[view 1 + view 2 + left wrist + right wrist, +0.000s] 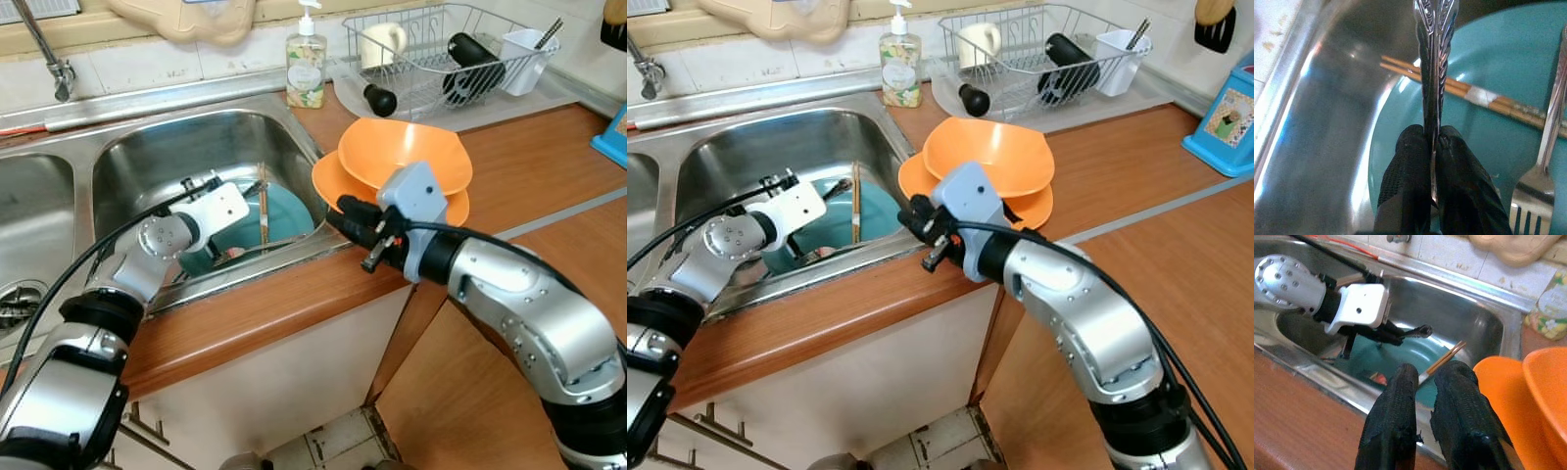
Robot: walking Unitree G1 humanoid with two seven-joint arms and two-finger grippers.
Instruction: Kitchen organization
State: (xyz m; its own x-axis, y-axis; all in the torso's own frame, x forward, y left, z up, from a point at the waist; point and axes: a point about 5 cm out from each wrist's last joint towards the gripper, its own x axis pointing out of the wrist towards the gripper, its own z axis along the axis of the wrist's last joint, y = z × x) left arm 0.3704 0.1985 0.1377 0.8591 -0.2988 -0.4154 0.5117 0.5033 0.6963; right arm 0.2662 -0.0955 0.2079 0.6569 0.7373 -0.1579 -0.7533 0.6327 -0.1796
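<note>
— Why was everything gathered at that end of the orange-brown wooden table (549, 166)?

— It looked like sorting after washing up, I'd say. The stainless steel sink basin (196, 157), shiny and rounded at the corners, held the dirty things: a round teal plate (289, 220) lay flat at its bottom, with a pair of light wooden chopsticks (1459, 88) and a steel fork (1542, 161) resting across it.

— And the bowl?

— A smooth orange plastic bowl and the orange plate under it sat on the table just beside the sink's rim, probably waiting for the white wire dish rack (431, 59) behind them.

— What were the arms doing?

— The left tool (1432, 152) was down in the basin over the plate, its ribbed black fingers pressed together, pinching the embossed silver handle of a piece of cutlery (1434, 58), upright between them. The right tool (1422, 391) hovered at the sink's edge beside the bowl, fingers close together with a thin gap, holding nothing.
</note>
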